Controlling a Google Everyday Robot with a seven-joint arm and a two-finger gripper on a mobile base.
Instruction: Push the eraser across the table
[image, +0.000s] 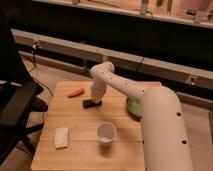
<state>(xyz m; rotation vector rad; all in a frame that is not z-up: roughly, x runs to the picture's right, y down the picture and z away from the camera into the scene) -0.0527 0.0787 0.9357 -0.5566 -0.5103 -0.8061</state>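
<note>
Pale plank table (80, 156) is carrying a white cup (106, 132) up front, with a whitish pad (61, 137) lying to the cup's left. Beyond the cup the eraser (92, 103), small, flat and black, is lying under the gripper (95, 97); whether the gripper is open or closed cannot be told. Farther back-left of the cup, an orange piece (76, 92) is lying. The arm is half-hiding a green object (132, 106).
</note>
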